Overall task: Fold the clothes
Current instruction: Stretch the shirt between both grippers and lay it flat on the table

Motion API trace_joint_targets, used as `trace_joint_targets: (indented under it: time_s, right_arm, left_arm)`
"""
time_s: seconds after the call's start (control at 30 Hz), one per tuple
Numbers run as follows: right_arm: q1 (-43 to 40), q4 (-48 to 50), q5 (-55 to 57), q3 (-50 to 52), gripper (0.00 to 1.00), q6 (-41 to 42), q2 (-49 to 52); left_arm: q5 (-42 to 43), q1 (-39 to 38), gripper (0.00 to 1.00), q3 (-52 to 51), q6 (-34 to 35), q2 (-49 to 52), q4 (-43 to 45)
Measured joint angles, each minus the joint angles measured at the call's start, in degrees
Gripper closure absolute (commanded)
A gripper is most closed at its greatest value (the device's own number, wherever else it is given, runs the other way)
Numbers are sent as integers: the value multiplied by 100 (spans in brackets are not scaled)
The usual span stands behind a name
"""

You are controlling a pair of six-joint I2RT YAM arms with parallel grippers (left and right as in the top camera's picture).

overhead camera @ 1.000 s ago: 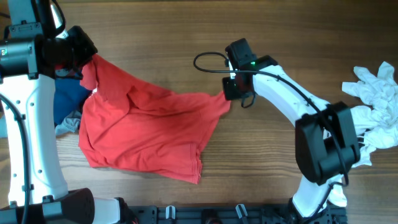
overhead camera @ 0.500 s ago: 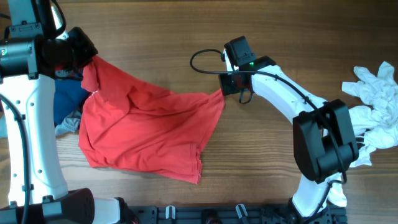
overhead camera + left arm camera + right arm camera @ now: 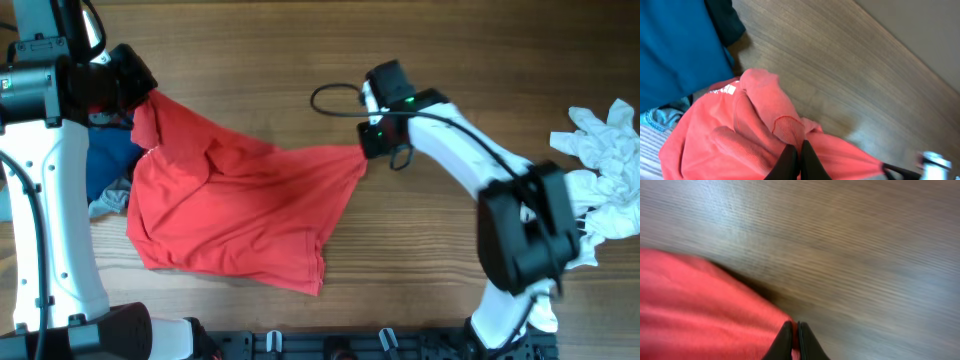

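The red T-shirt [image 3: 240, 200] lies crumpled and stretched across the left and middle of the table. My left gripper [image 3: 140, 95] is shut on its upper left corner; in the left wrist view the black fingers [image 3: 798, 155] pinch a bunched fold of the red T-shirt [image 3: 740, 135]. My right gripper [image 3: 367, 148] is shut on the shirt's right corner; in the right wrist view the fingers [image 3: 795, 335] clamp the edge of the red T-shirt [image 3: 705, 310]. The cloth is slack between the two grippers. A little white print shows on the shirt.
A blue garment [image 3: 108, 160] and a grey-blue one [image 3: 108, 203] lie under the shirt's left edge; the blue garment [image 3: 675, 50] fills the left wrist view's upper left. A pile of white cloth [image 3: 600, 170] lies at the far right. A black cable [image 3: 335, 100] loops by the right wrist.
My right gripper moved slightly left with the shirt corner, then back right, so the corner sits about where it was a second ago. The left arm has not moved.
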State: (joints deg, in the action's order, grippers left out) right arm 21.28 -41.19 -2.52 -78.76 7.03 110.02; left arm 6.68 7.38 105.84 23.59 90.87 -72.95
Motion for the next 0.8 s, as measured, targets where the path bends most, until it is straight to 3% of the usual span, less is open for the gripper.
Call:
trace_joint_targets:
  time_s: [0.27, 0.43, 0.6, 0.8]
  right_arm:
    - [-575, -1615, 1084, -2533, 96, 9, -3202]
    - [-575, -1971, 2135, -3473, 96, -116, -3947]
    - [-575, -2177, 2704, -3530, 96, -229, -4129]
    - [-927, -2302, 2540, -3582, 96, -286, -2732]
  left_arm:
    - [496, 0, 96, 2, 0, -542, 138]
    - [691, 195, 96, 120, 125, -1961, 625]
    - [697, 404, 96, 289, 205, -2949, 905]
    - [1080, 404, 96, 291, 225, -1716, 901]
